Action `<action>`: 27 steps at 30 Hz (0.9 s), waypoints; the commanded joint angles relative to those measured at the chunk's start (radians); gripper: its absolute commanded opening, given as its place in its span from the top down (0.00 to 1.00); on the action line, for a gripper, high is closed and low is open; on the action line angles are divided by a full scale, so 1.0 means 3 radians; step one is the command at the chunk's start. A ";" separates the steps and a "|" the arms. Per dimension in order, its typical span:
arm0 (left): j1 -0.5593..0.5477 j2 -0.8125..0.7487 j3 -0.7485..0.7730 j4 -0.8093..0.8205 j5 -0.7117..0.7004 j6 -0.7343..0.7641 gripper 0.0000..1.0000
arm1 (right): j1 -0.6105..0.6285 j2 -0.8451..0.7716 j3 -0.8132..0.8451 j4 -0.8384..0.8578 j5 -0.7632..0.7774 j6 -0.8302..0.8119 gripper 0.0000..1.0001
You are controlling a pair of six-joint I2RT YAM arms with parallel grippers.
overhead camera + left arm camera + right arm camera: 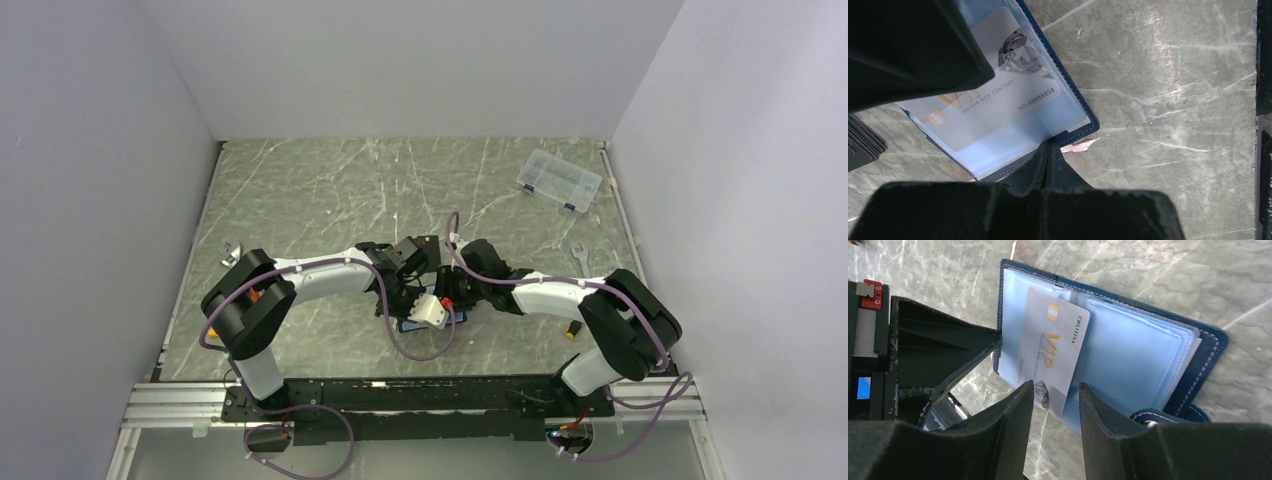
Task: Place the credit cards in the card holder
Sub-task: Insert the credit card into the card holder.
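The navy card holder (1128, 360) lies open on the table, its light blue inside facing up. A silver-grey credit card (1053, 352) marked VIP sits partly inside a clear sleeve, its lower corner lying within the holder's edge. My right gripper (1055, 386) is open, with one finger on each side of that corner. My left gripper (1050, 145) is shut on the holder's navy edge (1075, 132). The same card (1008, 95) shows in the left wrist view. From the top view both grippers meet over the holder (408, 325). Other cards are in view.
A clear plastic organizer box (560, 180) sits at the back right. A small wrench (580, 258) lies by the right arm, another metal tool (231, 252) by the left. A yellow-black piece (573, 329) is near the right base. A stack of black cards lies beside the holder.
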 commanded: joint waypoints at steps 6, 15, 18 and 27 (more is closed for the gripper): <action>-0.0021 0.0152 -0.0199 0.0005 -0.0130 0.0022 1.00 | -0.0015 -0.0037 0.0136 -0.0372 0.0461 -0.0086 0.60; -0.0022 0.0153 -0.0205 0.0029 -0.0158 0.0040 1.00 | 0.0096 0.0212 0.0214 -0.0101 0.0339 0.0048 0.61; -0.0021 0.0151 -0.0205 0.0044 -0.0163 0.0046 1.00 | 0.0166 0.0254 0.0235 -0.0051 0.0338 0.0080 0.62; -0.0022 0.0138 -0.0222 0.0054 -0.0165 0.0042 1.00 | 0.0410 0.0399 0.0390 -0.0081 0.0445 0.0116 0.62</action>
